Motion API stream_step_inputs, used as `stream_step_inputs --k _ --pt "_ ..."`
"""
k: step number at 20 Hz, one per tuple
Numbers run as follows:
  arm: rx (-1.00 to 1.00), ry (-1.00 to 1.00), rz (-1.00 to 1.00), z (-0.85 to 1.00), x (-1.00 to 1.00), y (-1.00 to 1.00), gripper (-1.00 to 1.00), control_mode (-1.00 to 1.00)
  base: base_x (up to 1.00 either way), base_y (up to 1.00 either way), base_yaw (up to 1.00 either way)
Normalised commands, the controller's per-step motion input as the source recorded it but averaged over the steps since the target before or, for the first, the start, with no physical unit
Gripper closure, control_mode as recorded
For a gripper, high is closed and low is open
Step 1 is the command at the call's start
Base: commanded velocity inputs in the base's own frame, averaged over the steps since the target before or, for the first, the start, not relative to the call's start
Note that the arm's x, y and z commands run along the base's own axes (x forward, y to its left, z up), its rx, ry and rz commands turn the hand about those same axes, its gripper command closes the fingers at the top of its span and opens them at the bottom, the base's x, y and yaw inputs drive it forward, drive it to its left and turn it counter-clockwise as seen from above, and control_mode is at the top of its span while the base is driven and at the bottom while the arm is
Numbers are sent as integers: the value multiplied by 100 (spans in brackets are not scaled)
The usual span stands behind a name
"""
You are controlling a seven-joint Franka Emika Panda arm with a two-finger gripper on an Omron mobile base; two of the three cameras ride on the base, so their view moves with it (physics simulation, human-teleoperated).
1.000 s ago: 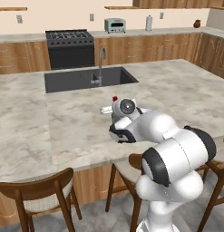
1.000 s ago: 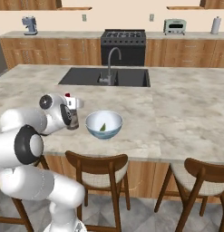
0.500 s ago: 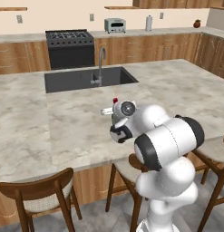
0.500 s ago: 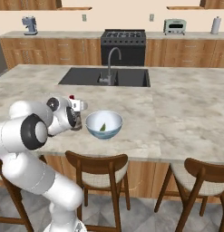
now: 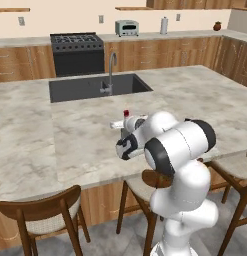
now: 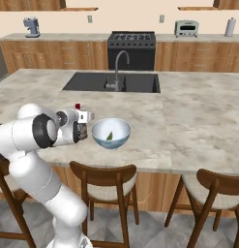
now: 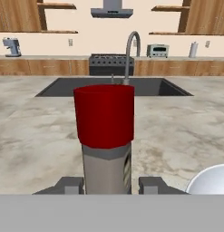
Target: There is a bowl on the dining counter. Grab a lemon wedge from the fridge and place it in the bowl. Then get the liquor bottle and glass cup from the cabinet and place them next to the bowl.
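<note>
Upright, red-capped grey liquor bottle (image 7: 106, 149) clamped between 2 dark fingers (image 7: 152, 185), beside round bowl (image 6: 111, 134).

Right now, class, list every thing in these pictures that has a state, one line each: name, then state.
Bottle: upright, red cap on, between the tool's fingers, beside the bowl.
Tool: shut on the bottle.
Bowl: upright on the counter, lemon wedge inside.
Lemon wedge: lying in the bowl.
Tap: no water running.
Counter: holds the bowl; no glass cup beside it yet.
</note>
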Motion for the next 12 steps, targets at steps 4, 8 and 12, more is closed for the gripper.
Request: stream_step_inputs --k 4,8,12 --pt "5 -4 4 -28 17 5 100 -100 0 0 0" --pt "2 -1 2 -28 16 2 100 -100 0 0 0" --pt "0 0 0 -29 21 0 100 -100 0 0 0"
